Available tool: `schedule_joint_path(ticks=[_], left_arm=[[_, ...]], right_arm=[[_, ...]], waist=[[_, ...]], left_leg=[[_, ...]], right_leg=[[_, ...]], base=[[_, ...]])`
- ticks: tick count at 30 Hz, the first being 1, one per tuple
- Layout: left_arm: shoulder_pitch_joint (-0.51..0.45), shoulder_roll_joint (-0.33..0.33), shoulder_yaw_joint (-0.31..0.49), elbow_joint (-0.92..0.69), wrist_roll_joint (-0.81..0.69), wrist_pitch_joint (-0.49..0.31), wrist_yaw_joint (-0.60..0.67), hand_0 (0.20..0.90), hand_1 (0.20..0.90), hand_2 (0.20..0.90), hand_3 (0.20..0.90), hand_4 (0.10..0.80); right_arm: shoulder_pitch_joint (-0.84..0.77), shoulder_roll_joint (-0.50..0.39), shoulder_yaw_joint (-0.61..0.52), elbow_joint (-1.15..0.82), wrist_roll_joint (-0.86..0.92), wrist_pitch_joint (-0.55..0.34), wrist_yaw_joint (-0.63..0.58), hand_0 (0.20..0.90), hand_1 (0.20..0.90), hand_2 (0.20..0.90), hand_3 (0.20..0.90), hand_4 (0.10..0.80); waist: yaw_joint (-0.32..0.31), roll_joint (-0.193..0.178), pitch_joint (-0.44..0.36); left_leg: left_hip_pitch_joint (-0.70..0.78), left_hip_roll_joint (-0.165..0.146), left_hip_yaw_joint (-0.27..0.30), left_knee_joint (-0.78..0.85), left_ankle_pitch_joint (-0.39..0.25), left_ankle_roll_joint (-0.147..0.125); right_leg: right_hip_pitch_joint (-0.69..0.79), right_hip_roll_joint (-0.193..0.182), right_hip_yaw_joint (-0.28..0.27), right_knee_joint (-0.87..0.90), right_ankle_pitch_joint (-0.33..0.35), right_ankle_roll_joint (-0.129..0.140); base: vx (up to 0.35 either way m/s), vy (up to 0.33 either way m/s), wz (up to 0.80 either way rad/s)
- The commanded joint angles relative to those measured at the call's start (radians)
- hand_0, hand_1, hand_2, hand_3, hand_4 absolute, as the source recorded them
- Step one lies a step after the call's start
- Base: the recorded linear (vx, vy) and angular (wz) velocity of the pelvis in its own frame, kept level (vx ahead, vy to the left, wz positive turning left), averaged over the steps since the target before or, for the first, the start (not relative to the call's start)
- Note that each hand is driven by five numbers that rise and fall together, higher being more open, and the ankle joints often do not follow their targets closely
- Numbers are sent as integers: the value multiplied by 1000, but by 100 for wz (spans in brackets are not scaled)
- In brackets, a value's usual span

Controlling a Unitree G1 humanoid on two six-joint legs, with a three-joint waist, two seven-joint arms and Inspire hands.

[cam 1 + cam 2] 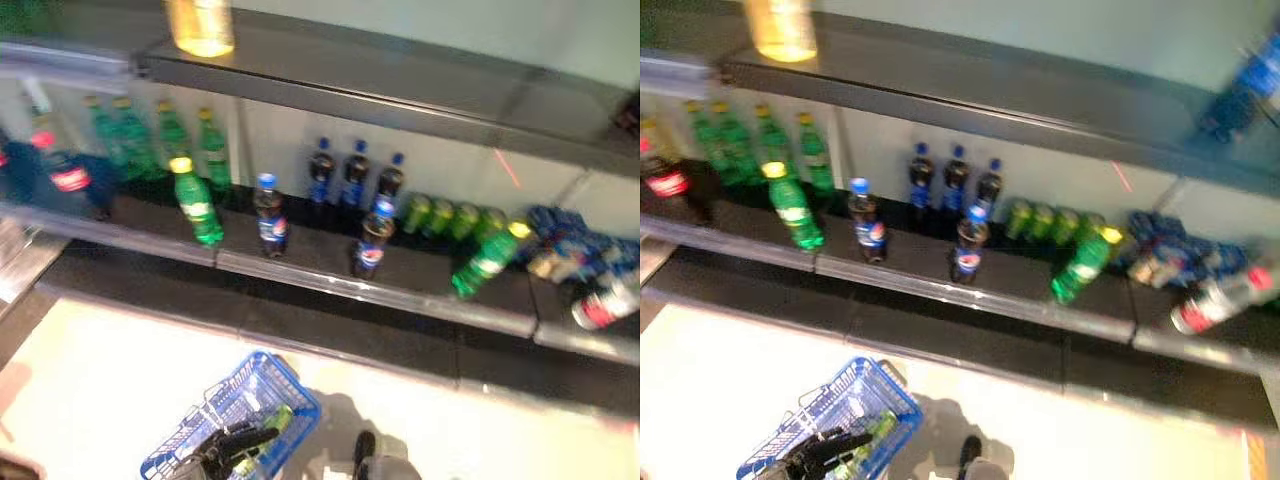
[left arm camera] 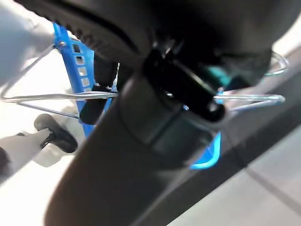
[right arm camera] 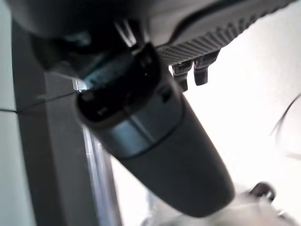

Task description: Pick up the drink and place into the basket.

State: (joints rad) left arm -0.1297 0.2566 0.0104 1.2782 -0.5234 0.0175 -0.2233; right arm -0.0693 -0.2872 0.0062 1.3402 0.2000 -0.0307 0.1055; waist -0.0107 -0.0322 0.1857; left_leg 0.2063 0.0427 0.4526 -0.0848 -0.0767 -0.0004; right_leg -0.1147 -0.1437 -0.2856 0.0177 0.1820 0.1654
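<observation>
The blue basket [image 1: 292, 386] hangs low at the left, off the pale floor, and also shows in the right eye view [image 1: 878, 386]. My left hand [image 1: 232, 443] is shut on its thin wire handles [image 2: 47, 97]. A green bottle [image 1: 275, 418] lies inside the basket. On the dark shelf [image 1: 300, 262] stand cola bottles with blue caps [image 1: 269, 216], green bottles with yellow caps [image 1: 196, 202] and one green bottle further right [image 1: 487, 261]. My right hand [image 3: 155, 141] hangs by the shelf's edge, relaxed and holding nothing.
Green cans [image 1: 452, 218] and a group of blue goods [image 1: 572, 246] lie at the shelf's right, with a red-labelled bottle [image 1: 604, 302] standing upright. A red-labelled cola bottle [image 1: 66, 176] stands at the left. A yellow drink [image 1: 201, 26] stands on the upper shelf.
</observation>
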Motion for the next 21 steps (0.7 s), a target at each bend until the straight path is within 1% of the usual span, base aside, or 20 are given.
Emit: schedule_joint_path(ticks=[1, 2, 3, 4, 5, 8, 9, 10, 12, 13, 16, 17, 18, 19, 20, 21], left_arm=[[54, 78, -46, -13, 58, -18, -31, 300, 300, 300, 200, 100], [55, 81, -47, -14, 58, -17, -32, 300, 300, 300, 200, 100], [58, 85, -39, -17, 63, -12, -28, 300, 300, 300, 200, 100], [56, 86, -37, -16, 68, -9, -29, 300, 300, 300, 200, 100], [57, 86, -39, -17, 66, -7, -31, 300, 300, 300, 200, 100], [57, 73, -44, -16, 76, -16, -50, 300, 300, 300, 200, 100], [57, 64, -49, -13, 74, -26, -50, 300, 300, 300, 200, 100], [53, 54, -55, -7, 66, -33, -40, 300, 300, 300, 200, 100], [52, 52, -56, -6, 66, -34, -38, 300, 300, 300, 200, 100], [49, 50, -58, -3, 66, -35, -34, 300, 300, 300, 200, 100], [41, 42, -58, 17, 77, -40, -27, 300, 300, 300, 200, 100], [41, 42, -58, 19, 77, -41, -26, 300, 300, 300, 200, 100], [41, 41, -56, 20, 77, -42, -25, 300, 300, 300, 200, 100], [42, 41, -54, 22, 77, -42, -25, 300, 300, 300, 200, 100], [46, 41, -49, 25, 79, -44, -24, 300, 300, 300, 200, 100], [54, 40, -42, 29, 84, -45, -24, 300, 300, 300, 200, 100]], right_arm=[[34, -21, 18, 20, 22, 8, -8, 900, 900, 900, 900, 800], [33, -19, 20, 21, 25, 10, -8, 900, 900, 900, 900, 800], [37, -17, 21, 18, 16, 14, -5, 900, 900, 900, 900, 800], [38, -16, 24, 19, 20, 15, -5, 900, 900, 900, 900, 800], [39, -16, 26, 16, 24, 18, -6, 900, 900, 900, 900, 800], [37, -17, 26, 18, 15, 20, -13, 900, 900, 900, 900, 800], [40, -18, 22, 23, 17, 17, -18, 900, 900, 900, 900, 800], [43, -19, 17, 32, 23, 7, -18, 900, 900, 900, 900, 800], [43, -19, 16, 33, 22, 6, -17, 900, 900, 900, 900, 800], [45, -20, 16, 35, 23, 2, -14, 900, 900, 900, 900, 800], [53, -18, 19, 39, 41, -17, -13, 900, 900, 900, 900, 800], [53, -19, 19, 40, 41, -19, -13, 900, 900, 900, 900, 800], [52, -19, 20, 41, 41, -21, -13, 900, 900, 900, 900, 800], [52, -21, 21, 41, 40, -23, -12, 900, 900, 900, 900, 800], [53, -24, 22, 41, 39, -26, -12, 900, 900, 900, 900, 800], [51, -30, 24, 40, 39, -27, -12, 900, 900, 900, 900, 800]], waist=[[19, -2, -78], [21, -3, -82], [27, -2, -87], [27, 1, -92], [24, 5, -97], [12, 11, -108], [4, 14, -114], [-8, 16, -119], [-10, 16, -120], [-13, 17, -122], [-32, 22, -130], [-34, 23, -131], [-36, 23, -129], [-38, 25, -131], [-40, 27, -131], [-40, 31, -130]], left_leg=[[-39, -16, -14, 5, -18, 31], [-36, -16, -6, 3, -21, 29], [-30, -9, 13, 3, -15, 19], [-31, -2, 21, 3, -10, 14], [-31, 14, 28, 3, 4, -1], [-34, 48, 50, 3, 32, -28], [-37, 63, 56, 2, 44, -40], [-43, 72, 47, 1, 51, -49], [-44, 74, 45, 1, 52, -51], [-47, 79, 41, 0, 57, -56], [-57, 104, 19, 0, 75, -80], [-58, 107, 16, 0, 76, -83], [-67, 113, 31, -2, 101, -79], [-68, 115, 26, -2, 102, -81], [-68, 118, 12, -2, 104, -84], [-69, 121, -19, 6, 107, -89]], right_leg=[[130, -187, -38, 169, -7, 68], [131, -186, -58, 152, -3, 68], [149, -181, -96, 113, -16, 63], [161, -156, -104, 84, -46, 55], [175, -126, -110, 55, -73, 41], [194, -72, -93, 11, -127, 14], [201, -54, -81, -1, -148, 0], [204, -25, -50, -15, -168, -18], [205, -22, -47, -17, -170, -20], [206, -14, -40, -19, -175, -25], [209, 22, -16, -29, -197, -48], [209, 27, -14, -30, -200, -51], [197, 33, -21, -28, -188, -64], [197, 39, -16, -29, -191, -68], [197, 49, -6, -30, -196, -74], [202, 63, 12, -31, -204, -85]], base=[[-78, -214, -58], [-86, -289, -57], [-78, -292, -74], [-95, -309, -96], [-102, -263, -70], [-104, -203, -52], [-117, -209, -29], [-90, -166, -15], [-42, -83, -2], [-74, -136, -4], [-120, -213, 6], [-142, -157, 16], [-108, -109, 4], [-110, -137, -1], [-38, -192, -9], [-28, -229, -11]])
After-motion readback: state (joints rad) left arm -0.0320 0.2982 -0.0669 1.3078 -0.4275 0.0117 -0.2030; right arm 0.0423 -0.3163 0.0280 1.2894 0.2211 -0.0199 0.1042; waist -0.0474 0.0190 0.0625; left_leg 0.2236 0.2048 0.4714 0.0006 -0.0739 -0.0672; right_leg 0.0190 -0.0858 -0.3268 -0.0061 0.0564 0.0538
